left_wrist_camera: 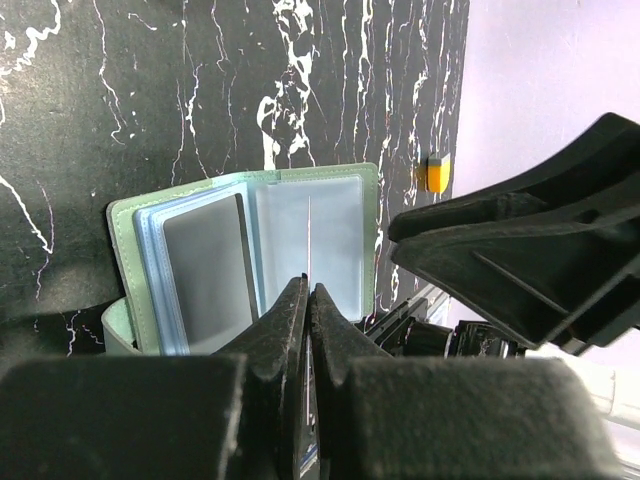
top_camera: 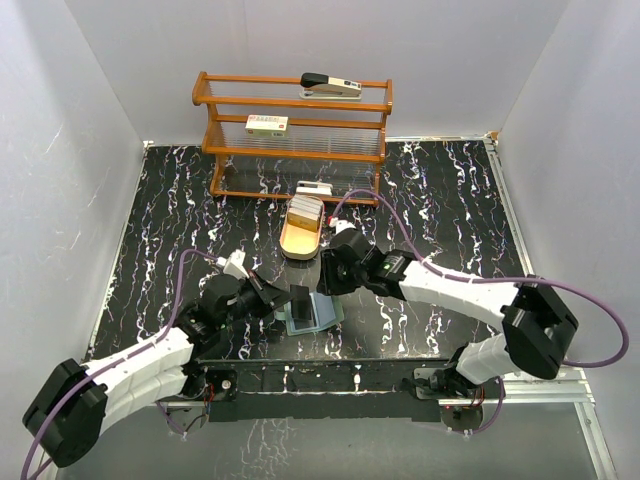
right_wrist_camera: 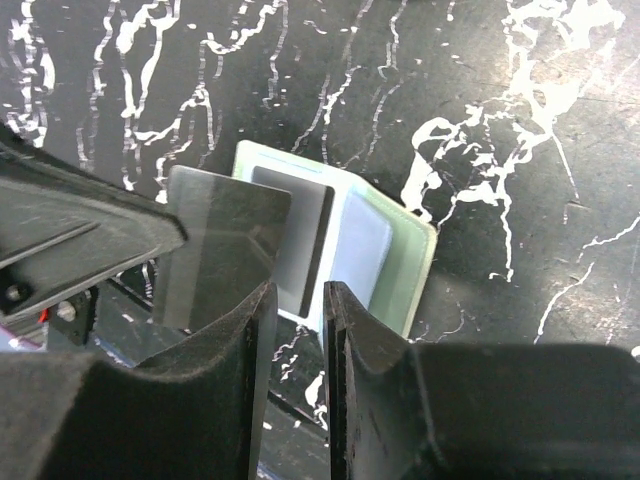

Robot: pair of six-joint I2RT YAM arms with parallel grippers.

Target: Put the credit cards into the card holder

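Insertion not yet made
The left gripper (left_wrist_camera: 308, 290) clamps a credit card (right_wrist_camera: 215, 250), with the card holder (left_wrist_camera: 125, 260) just beyond its fingertips; the right gripper (right_wrist_camera: 300, 295) fingers are narrowly apart.

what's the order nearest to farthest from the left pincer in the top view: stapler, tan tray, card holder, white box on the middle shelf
1. card holder, right beside the left pincer
2. tan tray, mid-table beyond it
3. white box, wooden rack's middle shelf
4. stapler, rack's top shelf
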